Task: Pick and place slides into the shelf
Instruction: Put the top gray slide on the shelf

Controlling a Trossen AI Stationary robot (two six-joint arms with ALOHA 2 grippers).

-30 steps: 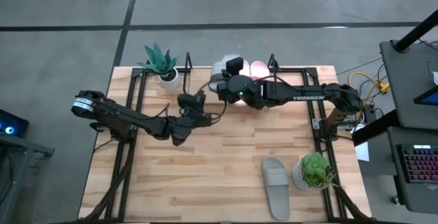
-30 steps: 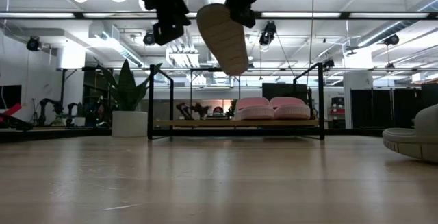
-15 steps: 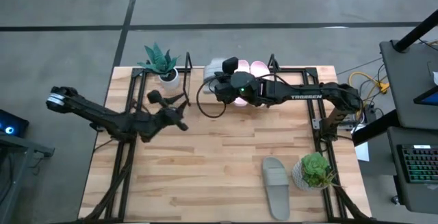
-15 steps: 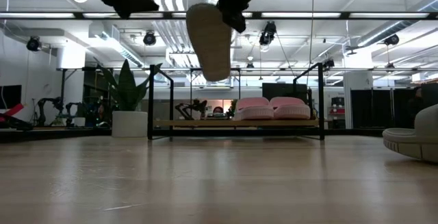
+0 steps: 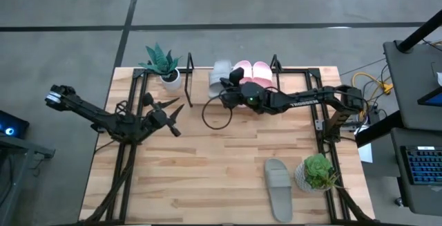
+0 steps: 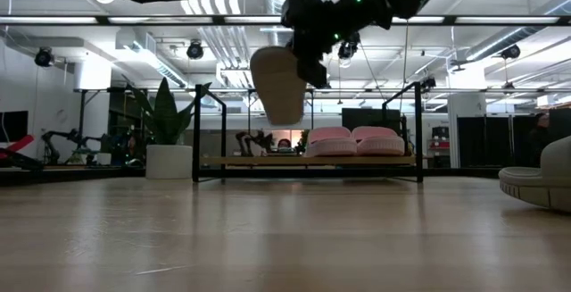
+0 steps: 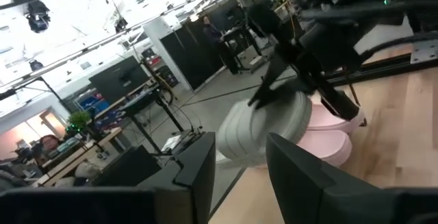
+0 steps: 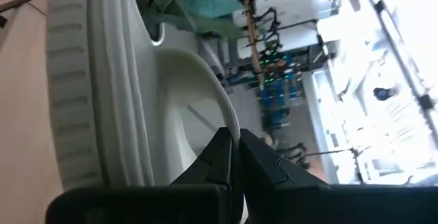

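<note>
My right gripper (image 5: pixel 226 89) is shut on a grey-green slide (image 5: pixel 220 76) and hovers over the left end of the shelf (image 6: pixel 259 160) at the table's far edge. In the low view this slide (image 6: pixel 278 82) hangs above the wooden board, sole facing the camera. Two pale pink slides (image 5: pixel 251 70) lie side by side on the board. The second grey-green slide (image 5: pixel 278 188) lies flat on the table near the right front. My left gripper (image 5: pixel 173 117) is open over the table's left part, well clear of the shelf. My right gripper pinches the edge of the slide's broad strap (image 8: pixel 229 121) between its two fingertips (image 8: pixel 220 157). The fingers come level from the table's right. The slide is lifted clear and hangs tilted below the gripper, one end down, above the shelf board.
A spiky potted plant (image 5: pixel 162 63) stands left of the shelf, and a round green plant (image 5: pixel 316 172) stands near the right front beside the loose slide. A black cable loop (image 5: pixel 217 113) hangs over the table's middle. Black arm-mount frames (image 5: pixel 131 150) run along both sides.
My left arm has drawn back from the table's middle toward the left edge. My right arm has lowered the grey-green slide over the shelf's left end; the slide has turned and hangs lower than before.
</note>
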